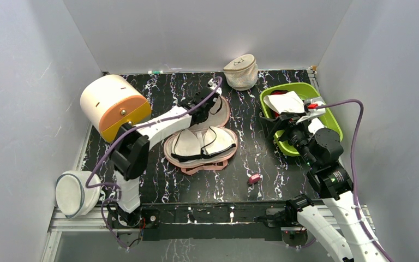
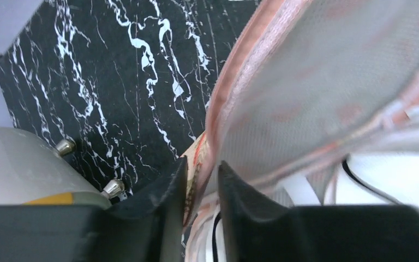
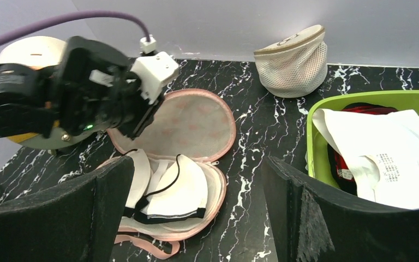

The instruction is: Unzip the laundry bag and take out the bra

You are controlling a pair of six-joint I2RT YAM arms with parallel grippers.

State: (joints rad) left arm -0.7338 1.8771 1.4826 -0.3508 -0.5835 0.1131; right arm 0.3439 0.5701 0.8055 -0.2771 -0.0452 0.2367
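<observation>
The bra in the laundry bag: likely soft, light; grasp a cup edge. Left gripper pinches the bag's rim; right gripper spread.

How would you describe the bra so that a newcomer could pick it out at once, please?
On the black marbled table, find the peach laundry bag lying open at the centre. The bra sits in its near half: two white padded cups edged with thin black straps, unlike the pink-trimmed mesh lid raised behind it.
</observation>
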